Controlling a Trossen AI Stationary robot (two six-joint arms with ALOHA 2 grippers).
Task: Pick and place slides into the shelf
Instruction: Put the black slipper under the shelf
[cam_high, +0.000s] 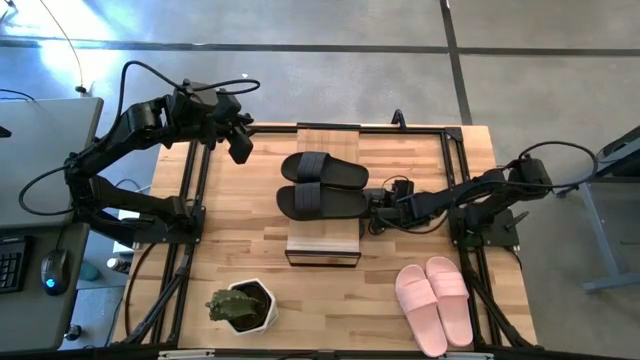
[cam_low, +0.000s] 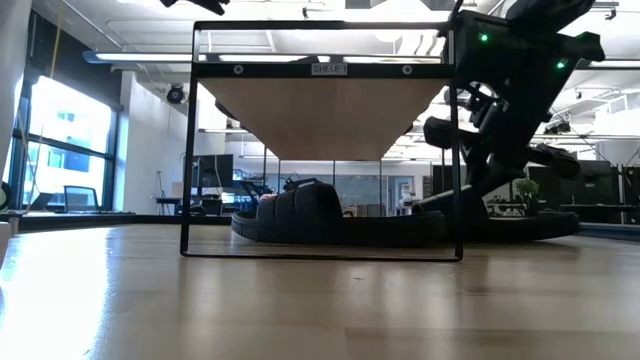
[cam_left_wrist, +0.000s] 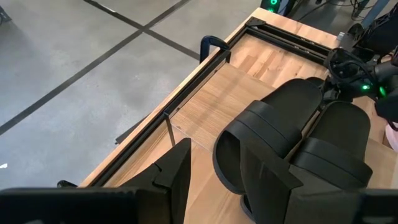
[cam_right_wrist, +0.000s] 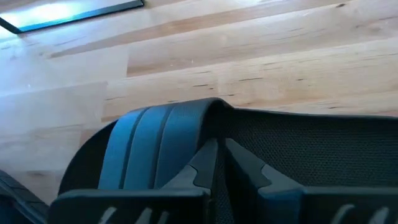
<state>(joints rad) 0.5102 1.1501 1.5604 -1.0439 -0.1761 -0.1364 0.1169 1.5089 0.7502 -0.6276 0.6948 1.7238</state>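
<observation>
Two black slides lie side by side across the shelf, their ends sticking out past both of its long sides. They rest on top of the plank; in the low view other black slides show below the plank top, near table level. My right gripper is shut at the right end of the nearer black slide. My left gripper hangs open above the table's far left, clear of the shelf. A pale pink pair lies on the table at the near right. My right gripper comes slanting down from the table's right at the nearer black slide's right end. In the wrist view the shut fingertips stand against the slide beside its strap. Whether they pinch any of it I cannot tell.
A potted green plant stands at the near left of the butcher-block table. Black rails run along the table's left and right sides. A desk with a keyboard and a mouse stands beyond the left edge.
</observation>
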